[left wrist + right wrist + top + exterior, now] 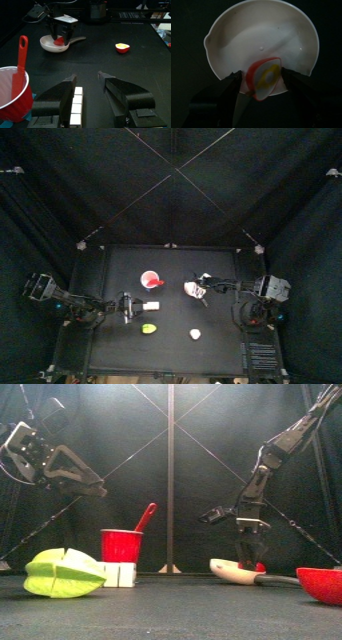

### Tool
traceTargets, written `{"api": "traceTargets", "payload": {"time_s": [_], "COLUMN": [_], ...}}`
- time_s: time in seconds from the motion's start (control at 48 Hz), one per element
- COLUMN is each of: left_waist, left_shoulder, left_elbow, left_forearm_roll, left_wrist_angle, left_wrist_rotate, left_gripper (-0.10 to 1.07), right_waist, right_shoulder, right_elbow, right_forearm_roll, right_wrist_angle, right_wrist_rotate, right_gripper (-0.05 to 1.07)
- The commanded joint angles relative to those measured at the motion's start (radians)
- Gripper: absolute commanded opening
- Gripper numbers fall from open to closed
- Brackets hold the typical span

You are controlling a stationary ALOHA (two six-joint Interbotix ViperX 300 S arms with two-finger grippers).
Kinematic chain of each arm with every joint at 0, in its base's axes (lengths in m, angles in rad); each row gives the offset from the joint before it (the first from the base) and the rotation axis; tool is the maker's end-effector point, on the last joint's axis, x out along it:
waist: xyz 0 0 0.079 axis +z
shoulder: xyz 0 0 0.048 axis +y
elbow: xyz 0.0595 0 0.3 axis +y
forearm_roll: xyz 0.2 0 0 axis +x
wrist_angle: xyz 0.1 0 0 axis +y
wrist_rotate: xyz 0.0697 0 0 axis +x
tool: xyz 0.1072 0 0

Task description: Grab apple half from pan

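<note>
Right claw (264, 86) points straight down into the pan (251, 35), clamped on the apple half (265, 79). Left claw (88, 86) hangs open over the counter (127, 65).

Red cup (13, 92) cut off at edge

Blk curtains (54, 188) all round, small blk table (174, 353).

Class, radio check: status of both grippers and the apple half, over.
Right gripper shut on apple half, over the pan. Left gripper open, resting above white blocks by red cup. Nothing in the way.
</note>
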Motion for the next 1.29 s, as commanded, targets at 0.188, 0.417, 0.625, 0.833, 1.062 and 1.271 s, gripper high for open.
{"api": "traceTargets", "payload": {"time_s": [0.188, 0.417, 0.625, 0.833, 1.062, 1.271], "left_waist": [0.002, 0.002, 0.002, 0.002, 0.0, 0.002], "left_shoulder": [0.0, 0.0, 0.0, 0.0, 0.0, 0.0], "left_elbow": [-0.021, -0.023, -0.023, -0.023, -0.023, -0.025], "left_forearm_roll": [0.0, 0.0, 0.002, 0.0, 0.0, 0.0], "left_wrist_angle": [-0.005, -0.005, -0.005, -0.005, -0.005, -0.005], "left_wrist_rotate": [0.0, 0.002, 0.0, 0.0, 0.002, 0.0], "left_gripper": [0.8, 0.8, 0.8, 0.8, 0.8, 0.8], "right_waist": [-0.006, -0.006, -0.006, -0.006, -0.005, 0.0], "right_shoulder": [-0.008, -0.009, -0.029, -0.115, -0.23, -0.342], "right_elbow": [-0.009, -0.006, -0.02, -0.021, 0.012, 0.087], "right_forearm_roll": [-0.008, -0.008, -0.008, 0.0, 0.044, 0.112], "right_wrist_angle": [-0.014, -0.011, 0.017, 0.037, 0.009, -0.107], "right_wrist_rotate": [-0.002, -0.002, -0.003, -0.002, -0.003, -0.008], "right_gripper": [0.89, 0.72, 0.64, 0.63, 0.63, 0.63]}}
